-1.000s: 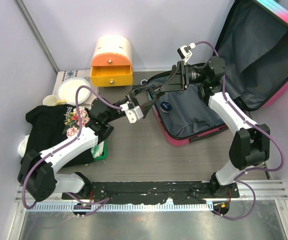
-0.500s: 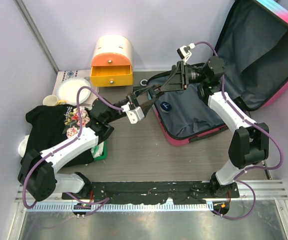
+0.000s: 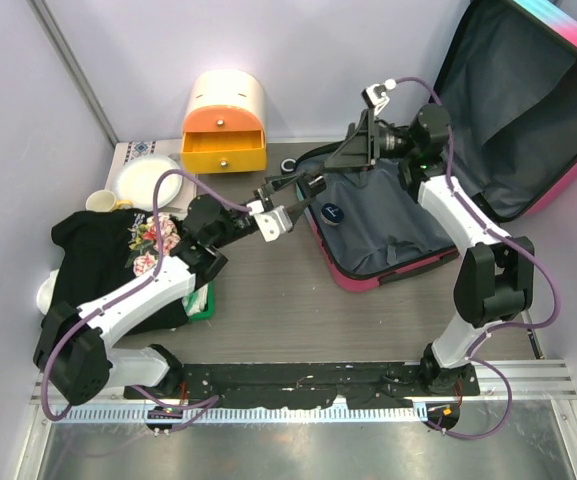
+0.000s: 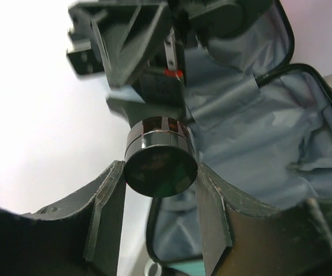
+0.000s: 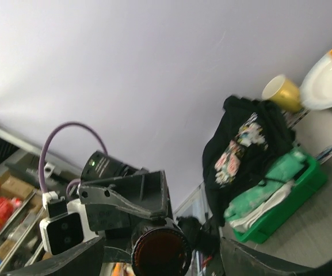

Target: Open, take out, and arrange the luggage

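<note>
Pink-shelled luggage (image 3: 368, 282) is seen from above, lying open on the right. The right gripper (image 3: 330, 165) hangs over its tub and is judged nearer than the left gripper (image 3: 301, 192), which is placed at its left rim. From the left wrist, a small dark jar (image 4: 161, 169) is clamped between the fingers (image 4: 105, 207), with the luggage just behind. From the right wrist, the jaws are spread wide, clear of that jar.

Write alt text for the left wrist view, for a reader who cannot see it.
The left pincer grips a dark round jar between its two fingers. Behind it, the right arm looms blurred, beside the grey lining of the open luggage.
</note>
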Robot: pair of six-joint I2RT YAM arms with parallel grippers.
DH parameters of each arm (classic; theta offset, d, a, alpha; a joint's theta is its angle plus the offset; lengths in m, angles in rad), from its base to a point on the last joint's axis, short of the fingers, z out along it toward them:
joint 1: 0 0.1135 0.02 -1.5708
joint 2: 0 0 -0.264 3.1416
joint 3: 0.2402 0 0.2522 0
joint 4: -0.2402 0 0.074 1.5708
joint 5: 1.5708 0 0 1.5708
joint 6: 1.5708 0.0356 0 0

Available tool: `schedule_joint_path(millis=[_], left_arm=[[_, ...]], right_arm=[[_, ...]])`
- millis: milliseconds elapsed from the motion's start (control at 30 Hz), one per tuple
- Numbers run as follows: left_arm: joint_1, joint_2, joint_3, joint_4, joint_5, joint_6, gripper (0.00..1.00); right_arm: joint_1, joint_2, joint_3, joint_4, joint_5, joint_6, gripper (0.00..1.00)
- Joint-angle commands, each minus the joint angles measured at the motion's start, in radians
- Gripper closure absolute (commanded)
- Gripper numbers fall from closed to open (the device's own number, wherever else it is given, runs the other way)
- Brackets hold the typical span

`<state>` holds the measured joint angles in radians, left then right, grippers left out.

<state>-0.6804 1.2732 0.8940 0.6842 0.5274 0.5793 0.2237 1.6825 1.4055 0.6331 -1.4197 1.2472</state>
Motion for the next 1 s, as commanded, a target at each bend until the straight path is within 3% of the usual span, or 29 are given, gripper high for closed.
schedule_joint_path(millis=[0,67,100,200,367,467,633,967], left_arm=[[0.013,-0.064,0.078,-0.192,-0.137,-0.125,1.00],[0.024,-0.058,0.178,-0.394,-0.267,-0.234,1.00],[0.031,-0.035,0.218,-0.458,-0.318,-0.280,1.00],[0.091,0.032,0.373,-0.677,-0.415,-0.455,1.00],[0.229,0.192,0.661,-1.021,-0.491,-0.704,1.00],[0.306,0.285,0.758,-1.115,-0.514,-0.780,1.00],[0.378,0.377,0.835,-1.126,-0.596,-0.815,1.00],[0.466,0.575,1.002,-1.131,-0.566,-0.889,1.00]], right_arm=[[-0.131,0.013,0.108,-0.190,0.161,-0.163,0.14],[-0.191,0.011,0.169,-0.350,0.233,-0.294,0.14],[-0.204,0.009,0.199,-0.588,0.334,-0.480,0.14],[-0.211,0.011,0.295,-0.931,0.532,-0.795,0.14],[-0.210,0.008,0.270,-0.969,0.542,-0.822,0.14],[-0.211,0.002,0.260,-0.971,0.533,-0.833,0.14],[-0.210,0.000,0.259,-0.989,0.521,-0.851,0.14],[-0.211,-0.004,0.245,-1.010,0.521,-0.873,0.14]])
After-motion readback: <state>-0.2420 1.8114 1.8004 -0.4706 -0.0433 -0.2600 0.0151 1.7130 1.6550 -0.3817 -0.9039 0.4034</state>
